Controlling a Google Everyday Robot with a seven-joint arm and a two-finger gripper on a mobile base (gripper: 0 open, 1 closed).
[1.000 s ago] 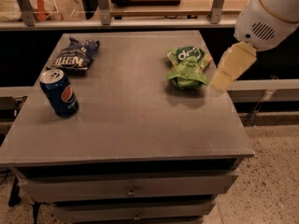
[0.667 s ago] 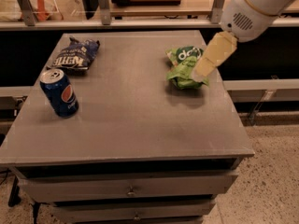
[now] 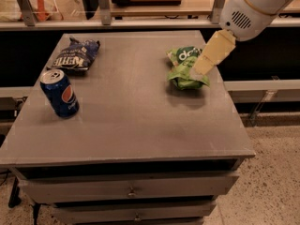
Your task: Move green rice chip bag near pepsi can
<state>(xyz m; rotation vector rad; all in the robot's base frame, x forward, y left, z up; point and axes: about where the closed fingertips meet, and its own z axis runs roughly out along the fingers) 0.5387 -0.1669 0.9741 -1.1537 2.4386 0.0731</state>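
Arm [image 3: 255, 6] enters from upper right; gripper [image 3: 200, 68] angled down-left, at right-centre of view.

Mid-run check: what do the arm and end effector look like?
The arm is a rounded white shell with a small slotted vent and a thin tan ring. The end effector is a flat, pale yellow, tapering piece, over the green bag near the table's right edge. No cables show.

Dark blue chip bag [image 3: 75, 55] lies on grey table [image 3: 140, 125].
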